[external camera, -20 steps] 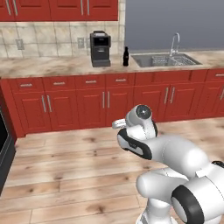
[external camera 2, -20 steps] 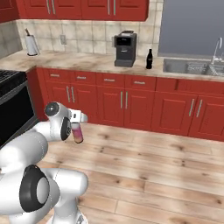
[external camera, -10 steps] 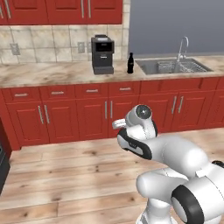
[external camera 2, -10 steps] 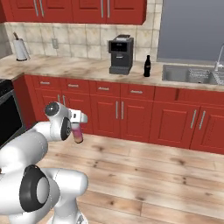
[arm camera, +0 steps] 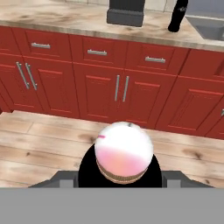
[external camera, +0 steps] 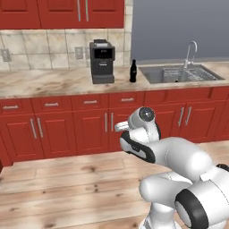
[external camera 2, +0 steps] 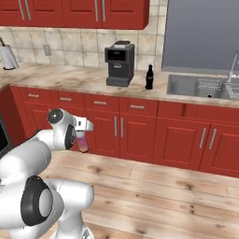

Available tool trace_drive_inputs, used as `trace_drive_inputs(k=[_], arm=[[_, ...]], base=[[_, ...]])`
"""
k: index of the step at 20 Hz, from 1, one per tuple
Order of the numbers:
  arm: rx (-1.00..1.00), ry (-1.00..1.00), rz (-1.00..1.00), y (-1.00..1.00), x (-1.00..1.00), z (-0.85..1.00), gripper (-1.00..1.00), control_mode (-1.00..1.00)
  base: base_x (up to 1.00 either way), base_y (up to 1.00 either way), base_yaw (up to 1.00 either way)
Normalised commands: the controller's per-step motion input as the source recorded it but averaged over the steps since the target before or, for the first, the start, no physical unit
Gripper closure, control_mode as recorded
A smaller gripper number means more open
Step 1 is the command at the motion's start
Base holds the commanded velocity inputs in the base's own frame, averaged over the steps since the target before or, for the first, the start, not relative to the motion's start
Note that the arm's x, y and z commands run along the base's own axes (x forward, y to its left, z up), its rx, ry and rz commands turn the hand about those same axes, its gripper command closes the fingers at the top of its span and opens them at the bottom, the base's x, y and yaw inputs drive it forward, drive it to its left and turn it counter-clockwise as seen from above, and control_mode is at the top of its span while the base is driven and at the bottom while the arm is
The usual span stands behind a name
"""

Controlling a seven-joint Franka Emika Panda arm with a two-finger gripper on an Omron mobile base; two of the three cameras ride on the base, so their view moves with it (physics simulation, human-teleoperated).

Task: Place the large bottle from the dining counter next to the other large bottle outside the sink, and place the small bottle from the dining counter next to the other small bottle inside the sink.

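A: Pincer (external camera 2: 83,140) sits in the left middle of the right base frame, clenched on a pink bottle (external camera 2: 83,141) that hangs below the white hand.

B: Confirmed from the hand camera: the pink bottle (arm camera: 124,157) is seen end-on at lower centre, a pale rounded end with a tan band, dark pincer parts hugging both its sides. Fingertips themselves are hidden behind it.

A: Left base frame shows the arm at centre, but the wrist covers the bottle there. The bottle's size class I cannot tell.

B: Dark bottle (external camera: 133,71) stands upright on the counter (external camera: 53,82), between the coffee machine (external camera: 103,61) and the sink (external camera: 181,74); near the basin's left edge, outside it.

A: Same in the right base frame: dark bottle (external camera 2: 149,77) right of the coffee machine (external camera 2: 119,64), left of the sink (external camera 2: 205,87). That frame adds a paper towel roll (external camera 2: 7,57) at upper left.

B: Left base frame adds the faucet (external camera: 189,53) and a rack inside the basin; contents too small to read.

A: Hand camera: dark bottle (arm camera: 177,16) at upper right, red cabinets (arm camera: 118,89) across the middle, wooden floor (arm camera: 39,140) below.
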Motion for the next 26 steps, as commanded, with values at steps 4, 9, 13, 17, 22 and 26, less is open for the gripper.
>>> trace_drive_inputs(k=[4,9,13,17,22,26], arm=[[0.00,0.00,0.00,0.00,0.00,0.00,1.00,1.00],[0.00,0.00,0.00,0.00,0.00,0.00,1.00,1.00],[0.00,0.00,0.00,0.00,0.00,0.00,1.00,1.00],[0.00,0.00,0.00,0.00,0.00,0.00,1.00,1.00],[0.00,0.00,0.00,0.00,0.00,0.00,1.00,1.00],[0.00,0.00,0.00,0.00,0.00,0.00,1.00,1.00]], base=[[0.52,-0.51,0.00],[0.65,-0.58,0.00],[0.75,-0.54,0.00],[0.77,-0.37,0.00],[0.70,-0.31,0.00],[0.60,-0.38,0.00]])
